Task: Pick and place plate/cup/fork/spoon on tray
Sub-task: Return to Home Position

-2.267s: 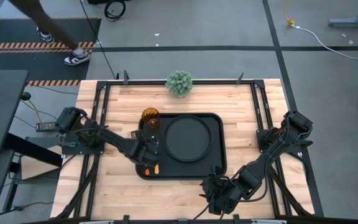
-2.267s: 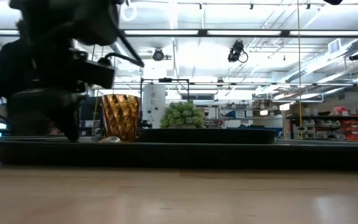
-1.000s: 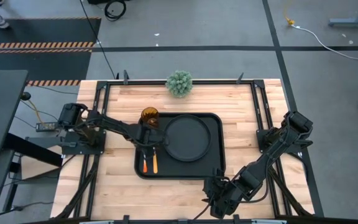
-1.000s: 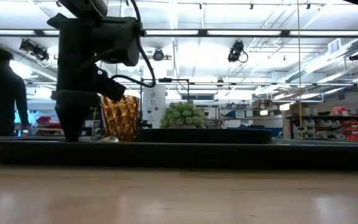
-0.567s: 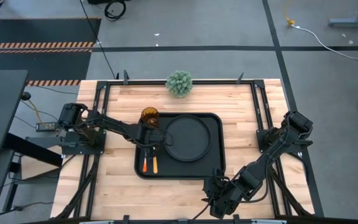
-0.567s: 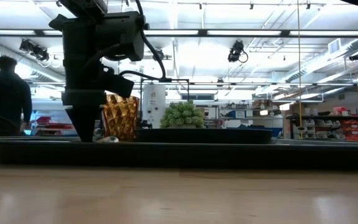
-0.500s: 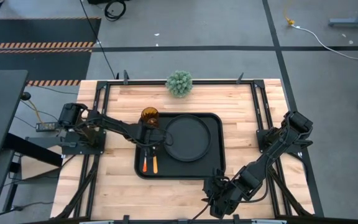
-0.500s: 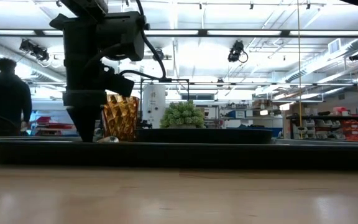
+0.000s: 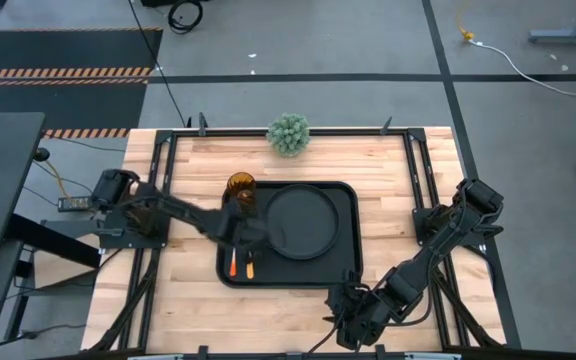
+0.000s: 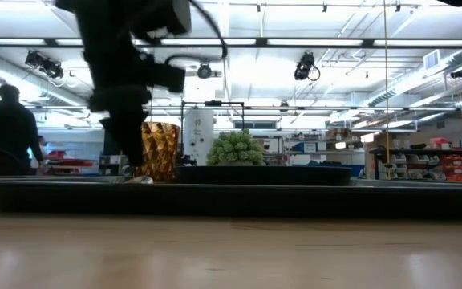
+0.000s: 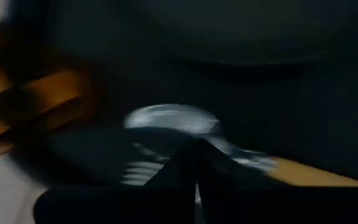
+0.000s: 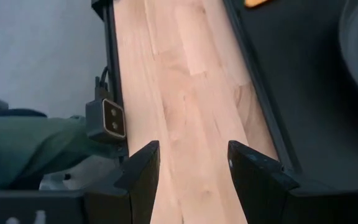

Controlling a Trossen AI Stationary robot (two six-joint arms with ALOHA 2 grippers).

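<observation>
**A:** Looking at risk first: left gripper (image 9: 249,236) is pinched closed, holding nothing I can see, low over the tray (image 9: 343,262) between the cup (image 9: 240,189), the plate (image 9: 303,222) and the two utensils. From table height it hangs just above the tray floor, right beside the cup. A sideways swing could tip that tumbler; a drop could land on the spoon bowl. Judgement only.

**B:** Where's everything sitting?

**A:** All on the tray, as far as I can tell. Plate fills the right part. Cup at the far-left corner. Fork (image 9: 233,266) and spoon (image 9: 250,266) lie side by side along the left edge, handles toward the near rim. Which is which is my best read; both are tiny from above. Left wrist view is blurred, a silvery bowl shape under the fingertips.

**B:** Right arm?

**A:** Right gripper (image 12: 193,163) is parked off the near-right tray corner, jaws apart, empty, over bare table (image 9: 418,300).

**B:** Anything else around?

**A:** Green plant (image 9: 288,133) at the far table edge, clear of both arms. A person (image 10: 8,132) stands in the room behind, well away.
</observation>
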